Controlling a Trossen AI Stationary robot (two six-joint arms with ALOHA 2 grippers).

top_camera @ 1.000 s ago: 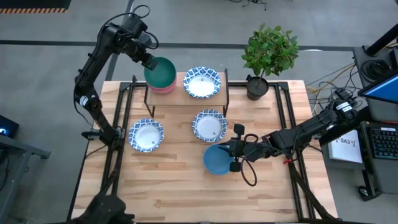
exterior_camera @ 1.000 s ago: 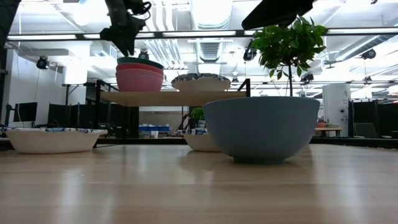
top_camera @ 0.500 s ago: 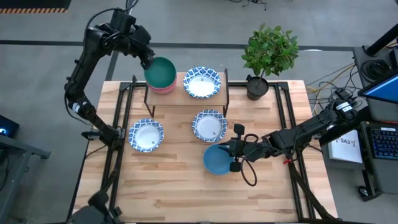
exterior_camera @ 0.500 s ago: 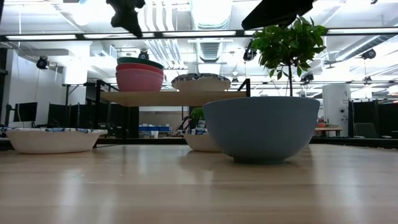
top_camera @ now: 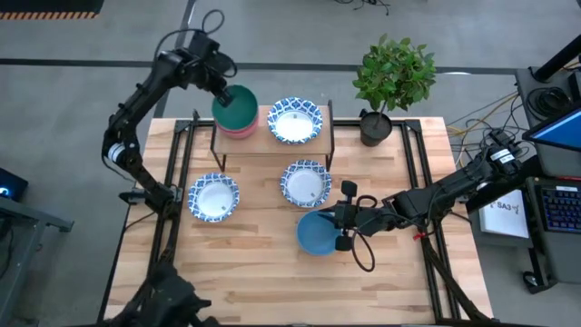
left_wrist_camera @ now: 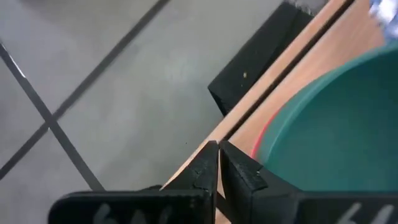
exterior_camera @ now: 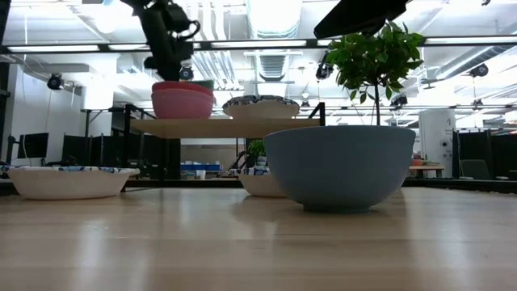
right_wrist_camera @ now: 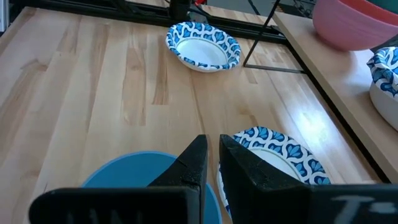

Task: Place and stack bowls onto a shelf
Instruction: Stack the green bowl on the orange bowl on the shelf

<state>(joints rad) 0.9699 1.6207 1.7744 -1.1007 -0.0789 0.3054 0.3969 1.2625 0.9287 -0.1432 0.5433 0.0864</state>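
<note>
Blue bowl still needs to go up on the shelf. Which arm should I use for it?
Right. The right gripper already hovers well above the blue bowl, fingers shut. The left gripper is across the table at the green bowl stacked on the shelf, so it would probably have farther to travel.

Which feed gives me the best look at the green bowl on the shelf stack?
The high view: the green bowl shows whole, nested on the pink bowl at the shelf's left end, beside the left end effector. The left wrist view shows only part of its inside. The low view shows just a sliver of rim. The right wrist view misses it.
</note>
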